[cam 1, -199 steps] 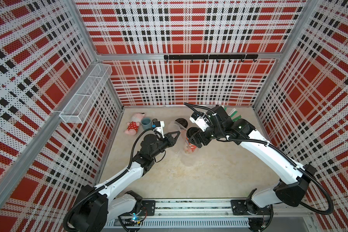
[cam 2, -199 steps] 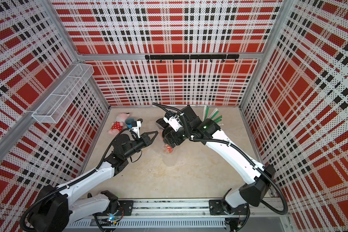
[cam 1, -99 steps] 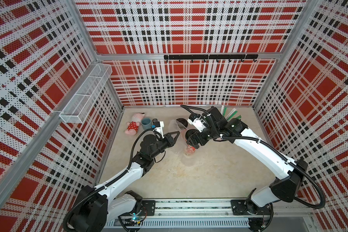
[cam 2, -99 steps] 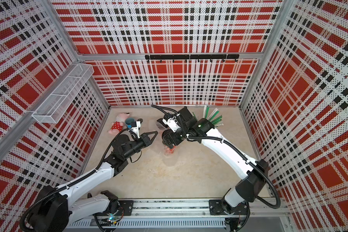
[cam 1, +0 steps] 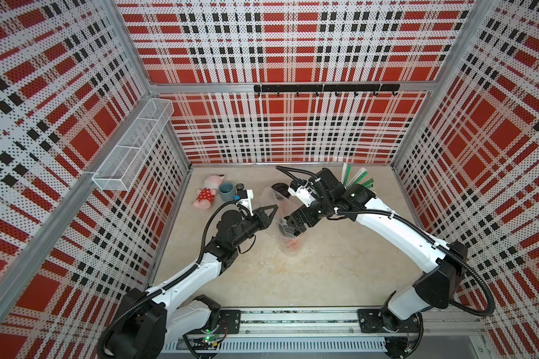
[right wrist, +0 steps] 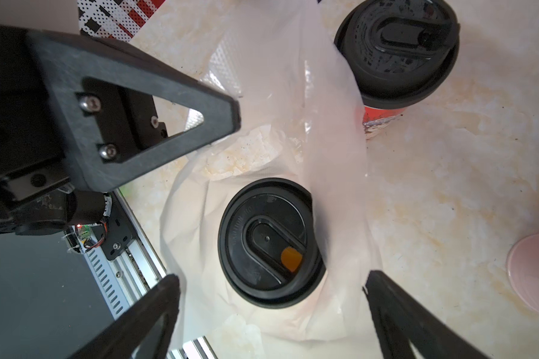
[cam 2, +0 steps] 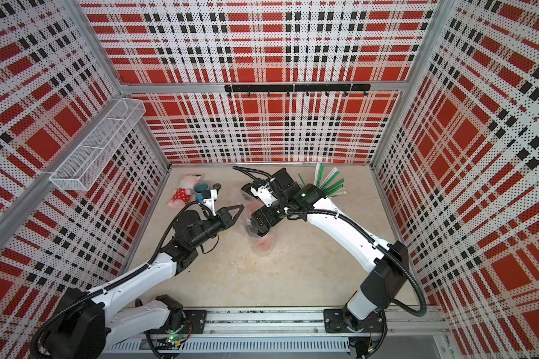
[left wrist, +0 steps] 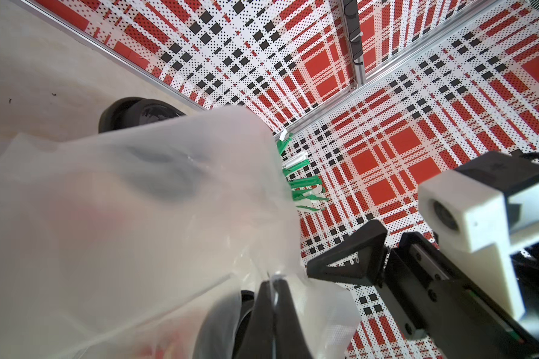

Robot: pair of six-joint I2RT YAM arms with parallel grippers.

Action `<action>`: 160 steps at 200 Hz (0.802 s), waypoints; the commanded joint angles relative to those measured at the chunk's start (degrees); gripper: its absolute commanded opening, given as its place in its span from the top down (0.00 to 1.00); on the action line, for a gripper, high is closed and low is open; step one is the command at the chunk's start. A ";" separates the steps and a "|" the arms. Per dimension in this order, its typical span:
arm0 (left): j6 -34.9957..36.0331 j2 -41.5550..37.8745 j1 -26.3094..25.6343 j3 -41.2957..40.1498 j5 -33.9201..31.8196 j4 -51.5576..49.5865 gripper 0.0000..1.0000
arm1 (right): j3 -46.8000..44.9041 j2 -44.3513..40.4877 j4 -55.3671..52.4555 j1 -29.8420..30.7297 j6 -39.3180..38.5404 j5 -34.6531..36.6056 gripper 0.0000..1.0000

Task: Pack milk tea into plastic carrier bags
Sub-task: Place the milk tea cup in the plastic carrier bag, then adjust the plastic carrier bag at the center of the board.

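Moved: right gripper [cam 1: 293,225] came down a little, jaws spread above bagged cup [right wrist: 268,242]; left gripper [left wrist: 274,289] pinched bag [left wrist: 137,217] rim. One cup apparently packed.

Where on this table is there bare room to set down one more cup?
Widest bare table: between the carrier bag holding one cup and the front rail. A smaller patch lies along the right wall. Crowded at the back: plush toy, mug, second cup, straws.

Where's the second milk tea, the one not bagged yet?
In the right wrist view the unbagged milk tea stands upright on the table, just outside the carrier bag holding the other cup, on its back-wall side.
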 commanded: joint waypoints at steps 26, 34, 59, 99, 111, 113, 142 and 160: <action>0.11 -0.74 0.69 0.04 0.84 1.83 0.98 | 3.22 -2.36 -0.06 0.13 0.33 3.80 0.04; 0.11 -0.79 0.73 0.19 0.94 1.83 0.98 | 2.89 -2.77 0.40 0.13 0.74 5.70 0.05; 0.19 -0.66 0.71 0.57 1.01 1.83 0.98 | 2.52 -1.95 2.73 0.04 1.36 10.35 0.05; 0.02 -0.03 0.72 1.21 1.71 1.83 0.98 | 4.78 2.28 5.53 -1.04 0.96 12.32 0.09; 0.10 -0.03 0.73 1.40 1.78 1.83 0.98 | 5.78 4.03 5.27 -1.36 0.60 10.14 0.13; 0.10 -0.03 0.70 1.40 1.81 1.83 0.98 | 5.91 4.38 5.18 -1.41 0.53 10.18 0.14; 0.18 0.22 0.82 1.97 1.79 1.75 0.98 | 8.11 7.86 4.48 -1.54 -0.46 7.30 0.21; 0.03 0.32 0.79 2.19 1.90 1.59 0.98 | 9.17 8.85 3.60 -1.54 -0.03 10.24 0.29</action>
